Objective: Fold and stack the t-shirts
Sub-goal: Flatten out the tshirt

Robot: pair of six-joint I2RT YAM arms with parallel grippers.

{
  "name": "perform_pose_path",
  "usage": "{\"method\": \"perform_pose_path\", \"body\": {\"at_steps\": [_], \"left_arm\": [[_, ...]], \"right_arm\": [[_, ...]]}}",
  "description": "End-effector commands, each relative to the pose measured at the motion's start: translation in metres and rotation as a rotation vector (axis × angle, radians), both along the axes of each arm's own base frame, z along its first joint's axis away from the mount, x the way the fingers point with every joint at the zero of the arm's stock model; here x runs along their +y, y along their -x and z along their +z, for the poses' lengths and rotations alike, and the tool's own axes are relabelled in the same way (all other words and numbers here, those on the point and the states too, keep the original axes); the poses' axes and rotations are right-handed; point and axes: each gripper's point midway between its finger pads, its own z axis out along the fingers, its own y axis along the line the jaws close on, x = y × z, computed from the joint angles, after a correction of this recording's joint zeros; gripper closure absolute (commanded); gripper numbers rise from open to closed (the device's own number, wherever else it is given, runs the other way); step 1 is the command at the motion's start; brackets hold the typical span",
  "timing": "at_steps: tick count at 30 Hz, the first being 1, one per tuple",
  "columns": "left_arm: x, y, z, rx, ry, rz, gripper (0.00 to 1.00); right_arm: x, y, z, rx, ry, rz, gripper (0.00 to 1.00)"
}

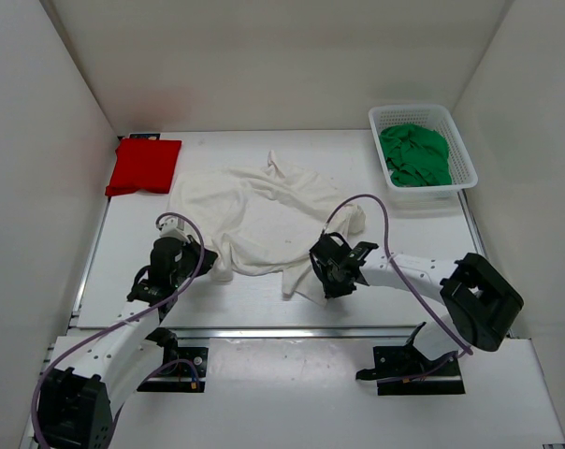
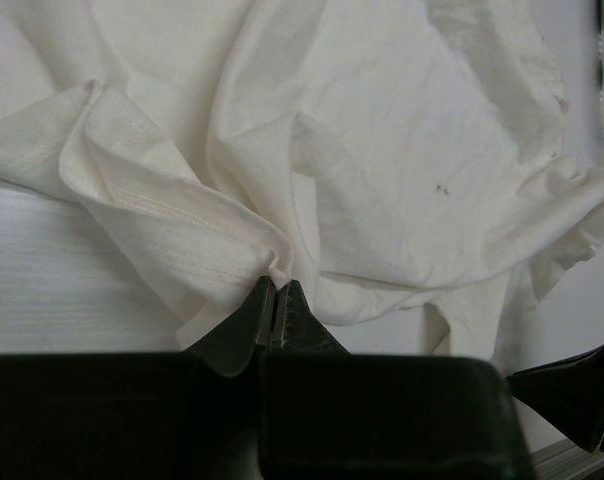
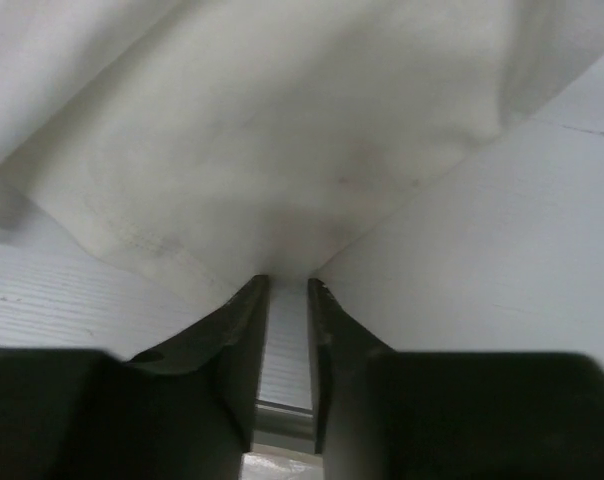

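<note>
The white t-shirt (image 1: 264, 210) lies crumpled and spread across the middle of the table. My left gripper (image 1: 210, 264) is shut on a bunched fold of its hem at the near left; the left wrist view shows the jaws (image 2: 278, 283) pinched together on the cloth (image 2: 382, 150). My right gripper (image 1: 326, 283) is at the shirt's near right corner. In the right wrist view its narrow-set jaws (image 3: 287, 282) are closing at the cloth edge (image 3: 282, 130) on the table. The red t-shirt (image 1: 143, 166) lies folded at the far left. The green t-shirt (image 1: 413, 154) sits bunched in the basket.
A white mesh basket (image 1: 462, 150) stands at the far right corner. White walls close in the table on the left, back and right. A metal rail (image 1: 292, 331) runs along the near edge by the arm bases.
</note>
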Motion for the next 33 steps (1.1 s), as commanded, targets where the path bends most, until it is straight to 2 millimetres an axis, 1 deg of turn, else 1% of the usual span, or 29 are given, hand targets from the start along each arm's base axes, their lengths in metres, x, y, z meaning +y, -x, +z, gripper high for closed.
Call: {"method": "perform_pose_path", "body": {"at_steps": [1, 2, 3, 5, 7, 8, 10, 11, 13, 14, 15, 16, 17, 20, 21, 22, 23, 24, 25, 27, 28, 29, 31, 32, 33], "left_arm": [[-0.003, -0.009, 0.024, -0.062, 0.024, -0.008, 1.0], [-0.003, -0.008, 0.025, -0.06, 0.024, -0.01, 1.0], [-0.002, -0.01, 0.028, -0.069, 0.018, -0.009, 1.0], [-0.002, -0.01, 0.026, -0.063, 0.019, -0.004, 1.0], [-0.001, -0.011, 0.028, -0.066, 0.022, -0.006, 1.0], [-0.001, -0.01, 0.024, -0.058, 0.024, -0.002, 1.0], [0.0, -0.011, 0.024, -0.055, 0.03, 0.001, 1.0], [-0.002, -0.009, 0.024, -0.06, 0.036, -0.008, 1.0], [-0.003, -0.011, 0.025, -0.061, 0.036, -0.009, 1.0], [-0.003, -0.009, 0.02, -0.047, 0.037, -0.008, 1.0], [-0.001, -0.011, 0.022, -0.051, 0.039, -0.005, 1.0], [-0.002, -0.011, 0.023, -0.052, 0.041, -0.006, 1.0], [-0.004, -0.01, 0.026, -0.053, 0.042, -0.017, 1.0], [-0.003, -0.009, 0.025, -0.053, 0.031, -0.013, 1.0], [-0.003, -0.007, 0.023, -0.049, 0.035, -0.016, 1.0], [-0.003, -0.005, 0.017, -0.036, 0.032, -0.016, 1.0], [-0.006, -0.004, 0.016, -0.034, 0.043, -0.028, 1.0], [-0.007, -0.004, 0.016, -0.03, 0.047, -0.028, 1.0], [-0.007, -0.003, 0.015, -0.029, 0.042, -0.028, 1.0], [-0.006, -0.003, 0.017, -0.033, 0.039, -0.028, 1.0], [-0.006, -0.004, 0.017, -0.033, 0.036, -0.028, 1.0], [-0.007, -0.004, 0.017, -0.033, 0.034, -0.031, 1.0], [-0.007, -0.005, 0.019, -0.039, 0.031, -0.031, 1.0], [-0.008, -0.005, 0.02, -0.043, 0.032, -0.036, 1.0], [-0.008, -0.004, 0.015, -0.033, 0.031, -0.036, 1.0]], "right_arm": [[-0.054, 0.042, -0.037, 0.171, 0.246, 0.037, 0.81], [-0.052, 0.04, -0.036, 0.163, 0.235, 0.035, 0.85], [-0.051, 0.038, -0.038, 0.161, 0.228, 0.022, 0.87], [-0.048, 0.036, -0.037, 0.147, 0.21, 0.023, 0.92], [-0.046, 0.028, -0.031, 0.113, 0.181, 0.003, 0.94], [-0.045, 0.026, -0.03, 0.102, 0.164, -0.002, 0.99], [-0.046, 0.019, -0.021, 0.052, 0.13, -0.028, 0.99], [-0.049, 0.013, -0.014, 0.022, 0.117, -0.054, 1.0], [-0.056, 0.008, -0.004, -0.012, 0.084, -0.084, 1.0], [-0.062, 0.0, 0.006, -0.051, 0.065, -0.116, 1.0], [-0.069, -0.003, 0.009, -0.059, 0.071, -0.131, 0.99], [-0.079, -0.008, 0.019, -0.088, 0.061, -0.154, 1.0], [-0.088, -0.011, 0.026, -0.108, 0.06, -0.175, 1.0], [-0.103, -0.013, 0.036, -0.132, 0.063, -0.207, 0.99], [-0.106, -0.012, 0.036, -0.128, 0.061, -0.221, 0.91], [-0.104, -0.011, 0.034, -0.128, 0.045, -0.219, 0.82], [-0.101, -0.008, 0.029, -0.108, 0.021, -0.217, 0.67], [-0.095, -0.007, 0.028, -0.104, -0.018, -0.213, 0.58], [-0.091, -0.006, 0.029, -0.105, -0.038, -0.213, 0.54], [-0.082, -0.002, 0.026, -0.093, -0.055, -0.198, 0.5], [-0.079, 0.003, 0.022, -0.08, -0.052, -0.185, 0.48], [-0.076, 0.004, 0.02, -0.072, -0.059, -0.188, 0.49], [-0.067, 0.012, 0.013, -0.048, -0.071, -0.169, 0.49], [-0.065, 0.012, 0.009, -0.048, -0.075, -0.177, 0.49], [-0.064, 0.014, 0.005, -0.038, -0.079, -0.172, 0.5]]}}
